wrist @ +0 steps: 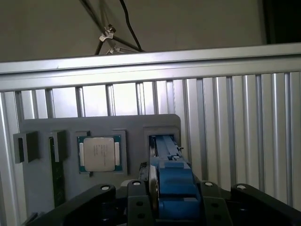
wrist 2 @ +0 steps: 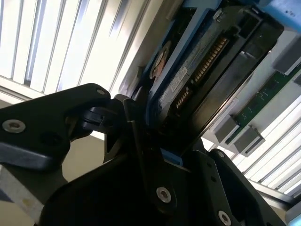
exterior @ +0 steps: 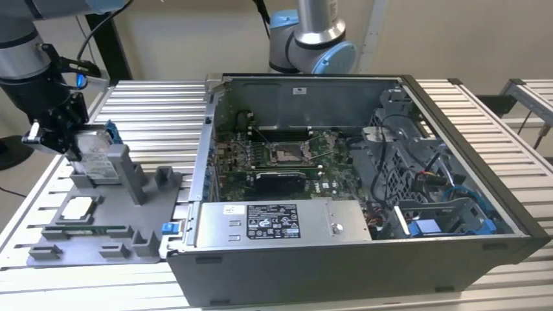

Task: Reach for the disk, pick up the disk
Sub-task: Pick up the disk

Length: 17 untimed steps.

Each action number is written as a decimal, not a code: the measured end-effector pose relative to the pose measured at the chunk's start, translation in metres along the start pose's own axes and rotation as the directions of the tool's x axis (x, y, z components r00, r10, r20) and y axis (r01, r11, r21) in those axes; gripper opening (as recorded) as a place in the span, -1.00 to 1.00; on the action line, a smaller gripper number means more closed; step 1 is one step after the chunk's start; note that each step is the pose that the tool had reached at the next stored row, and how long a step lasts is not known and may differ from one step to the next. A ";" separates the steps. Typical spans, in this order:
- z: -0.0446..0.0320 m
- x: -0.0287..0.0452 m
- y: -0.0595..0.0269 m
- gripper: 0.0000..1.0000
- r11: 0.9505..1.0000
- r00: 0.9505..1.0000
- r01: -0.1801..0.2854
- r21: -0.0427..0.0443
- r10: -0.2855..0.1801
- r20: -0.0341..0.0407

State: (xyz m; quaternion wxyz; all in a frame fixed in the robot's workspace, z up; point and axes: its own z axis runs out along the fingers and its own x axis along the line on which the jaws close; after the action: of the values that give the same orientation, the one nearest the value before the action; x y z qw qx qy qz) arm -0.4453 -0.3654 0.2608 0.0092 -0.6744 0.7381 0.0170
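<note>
**Exterior view.** The gripper (exterior: 62, 144) is down over the upper end of the disk (exterior: 93, 155). The disk stands on edge at the far end of a grey tray (exterior: 108, 217), towards this view's left. Whether its lower edge is seated in the tray's slot cannot be told. The tray also holds a square chip (exterior: 76, 208) lying flat in a recess. Beside the tray is an open computer case (exterior: 346, 272), which contains a circuit board (exterior: 276, 159) on its floor and a grey box (exterior: 276, 223) against the near wall.

**Second wrist view.** The jaws are closed on the disk (wrist 2: 197, 70). The black fingers (wrist 2: 136, 141) press one on each broad face, with the blue bracket (wrist 2: 171, 157) caught between them. A connector strip (wrist 2: 207, 59) runs along the exposed face.

Judged from these views, the disk is a rigid, dense metal block. It is probably weighty for its size, smooth enough to slip, and sensitive to knocks. A grip across the flat faces and bracket rim, clear of the connector, looks sound.

**First wrist view.** This view looks down the disk's (wrist: 171, 181) narrow blue-framed edge, with the gripper (wrist: 173, 200) tight against it on both sides. Behind it lies the tray (wrist: 136, 129), with the chip (wrist: 99, 153) in its square pocket and a memory stick (wrist: 57, 174) in a long groove.
</note>
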 end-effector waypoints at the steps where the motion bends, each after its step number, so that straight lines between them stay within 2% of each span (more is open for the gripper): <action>1: 0.0000 0.0000 0.0000 -1.00 1.000 1.000 0.000 0.000 0.000 0.000; 9: -0.0003 0.0000 0.0000 -1.00 1.000 1.000 0.000 0.000 0.000 0.000; 17: -0.0073 -0.0003 0.0001 -1.00 1.000 1.000 0.000 0.000 0.000 0.000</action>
State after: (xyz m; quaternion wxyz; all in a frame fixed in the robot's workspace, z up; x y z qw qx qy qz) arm -0.4454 -0.3654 0.2681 0.0091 -0.6744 0.7381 0.0170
